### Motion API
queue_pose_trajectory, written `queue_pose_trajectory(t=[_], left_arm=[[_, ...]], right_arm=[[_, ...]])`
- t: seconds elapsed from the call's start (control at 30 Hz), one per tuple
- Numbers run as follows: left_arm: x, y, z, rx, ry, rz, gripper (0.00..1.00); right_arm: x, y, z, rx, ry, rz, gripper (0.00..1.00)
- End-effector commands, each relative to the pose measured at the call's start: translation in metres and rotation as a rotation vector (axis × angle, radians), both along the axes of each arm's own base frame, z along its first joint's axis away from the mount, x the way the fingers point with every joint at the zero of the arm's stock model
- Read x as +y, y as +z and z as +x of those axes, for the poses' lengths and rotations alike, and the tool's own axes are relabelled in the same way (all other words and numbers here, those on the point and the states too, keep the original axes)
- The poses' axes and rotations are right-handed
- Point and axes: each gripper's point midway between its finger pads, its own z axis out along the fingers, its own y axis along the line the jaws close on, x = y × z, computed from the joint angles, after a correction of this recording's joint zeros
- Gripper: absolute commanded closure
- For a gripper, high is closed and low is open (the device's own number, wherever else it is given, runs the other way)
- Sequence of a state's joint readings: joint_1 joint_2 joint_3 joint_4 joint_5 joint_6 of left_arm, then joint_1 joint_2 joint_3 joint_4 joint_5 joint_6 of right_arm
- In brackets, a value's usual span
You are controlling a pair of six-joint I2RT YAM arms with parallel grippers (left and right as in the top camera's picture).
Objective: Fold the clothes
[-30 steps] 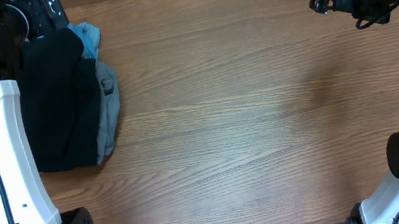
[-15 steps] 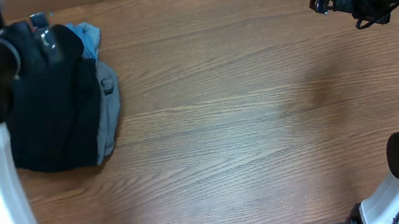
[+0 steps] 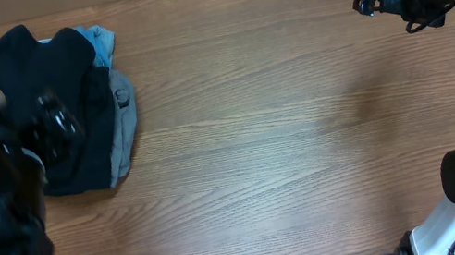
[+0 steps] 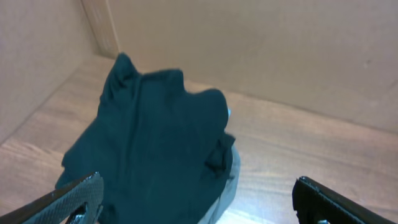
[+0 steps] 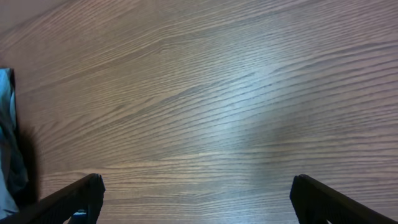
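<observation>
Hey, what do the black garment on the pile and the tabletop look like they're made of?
Black garment: probably thin, soft knit, cotton-like and matte; it slumps in loose folds with no sheen. Tabletop: wood or wood-look laminate, smooth with a slight satin finish; it shows long brown grain lines and a soft light reflection.

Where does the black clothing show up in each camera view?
Overhead: the black clothing lies at the upper left of the picture.
Left wrist: centre-left, filling much of the frame.
Right wrist: not clearly in it; only a bluish fabric sliver shows at the left edge.
Shared landmark: the wooden table under everything, seen in all three views.
</observation>
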State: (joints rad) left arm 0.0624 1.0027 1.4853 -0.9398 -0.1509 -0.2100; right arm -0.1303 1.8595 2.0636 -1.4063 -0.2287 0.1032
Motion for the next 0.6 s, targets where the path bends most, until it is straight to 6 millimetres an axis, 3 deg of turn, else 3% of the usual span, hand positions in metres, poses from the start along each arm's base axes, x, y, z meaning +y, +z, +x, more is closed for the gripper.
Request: queue_pose_trajectory(t=[0.0,0.3,0.57], left_arm=[[0.000,-0.014,-0.034,-0.098,0.014,-0.006,0.00],[-0.003,-0.087,-0.081,-0.280,0.017,-0.006,0.00],[-0.004,-0.145,-0.083,-0.361,0.019,-0.013,0.00]], right_arm=[[-0.002,0.020,-0.002,-0.059,0.001,-0.014,0.00],[-0.002,0.020,-0.002,-0.059,0.001,-0.014,0.00],[-0.002,0.020,-0.002,-0.059,0.001,-0.014,0.00]])
